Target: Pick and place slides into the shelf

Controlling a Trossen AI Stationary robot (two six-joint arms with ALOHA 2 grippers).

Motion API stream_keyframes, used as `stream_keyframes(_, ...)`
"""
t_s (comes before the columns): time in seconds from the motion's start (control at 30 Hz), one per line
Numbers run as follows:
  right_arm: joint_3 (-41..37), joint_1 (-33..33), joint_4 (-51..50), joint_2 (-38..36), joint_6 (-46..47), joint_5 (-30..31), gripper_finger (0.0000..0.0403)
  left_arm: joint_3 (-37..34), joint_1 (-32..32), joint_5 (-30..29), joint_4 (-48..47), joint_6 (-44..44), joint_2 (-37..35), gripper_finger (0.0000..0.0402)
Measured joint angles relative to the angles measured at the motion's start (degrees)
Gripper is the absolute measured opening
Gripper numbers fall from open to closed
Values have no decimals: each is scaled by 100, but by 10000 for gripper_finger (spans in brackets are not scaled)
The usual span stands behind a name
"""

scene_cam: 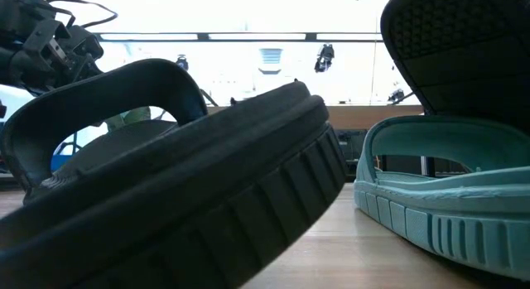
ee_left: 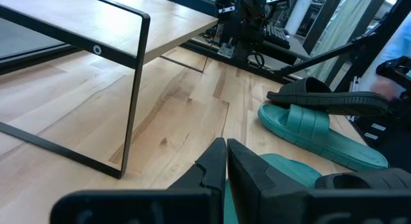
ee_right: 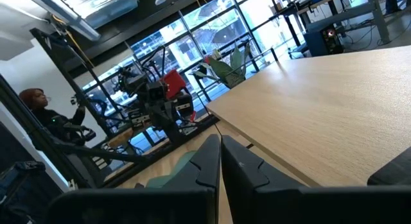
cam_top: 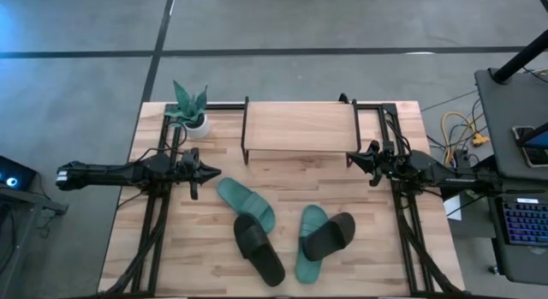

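All four slides sit on the near half of the table (cam_top: pixel 360 248), none gripped: black slide (cam_top: pixel 259 248) overlapping the toe end of a teal slide (cam_top: pixel 245 203) on the left, second black slide (cam_top: pixel 329 236) lying across the other teal slide (cam_top: pixel 310 243) on the right. Left gripper (cam_top: pixel 214 171) clenched, empty, hovering just left of the first teal slide. Right gripper (cam_top: pixel 351 159) clenched, empty, near the shelf's right end, well apart from the slides. Shelf (cam_top: pixel 300 125) stands at the far edge, nothing on its top board. Potted plant (cam_top: pixel 190 109) on the far left corner. Light wood tabletop; grey floor beyond. A person (ee_right: pixel 40 115) shows past the table in the right wrist view.
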Motion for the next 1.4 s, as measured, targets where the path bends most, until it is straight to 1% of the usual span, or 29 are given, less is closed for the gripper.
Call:
stream_keyframes(0.93,0,0,3,0,0,7,9,0,0,0,0,1,-2,0)
stream_keyframes(0.97,2,1,35,1,0,93,9,0,1,0,0,1,0,0)
stream_keyframes(1.07,2,-3,195,24,2,762,9,0,1,0,0,2,0,0)
stream_keyframes(1.1,2,-2,207,24,1,895,9,0,0,-2,0,0,-1,0)
stream_keyframes(1.23,2,-1,235,24,12,1005,9,0,-1,-1,0,1,-2,0)
stream_keyframes(1.3,2,-1,291,28,412,1005,9,0,0,-1,0,1,-2,0)
stream_keyframes(1.4,4,0,293,52,1779,1005,9,0,-1,0,0,0,-2,0)
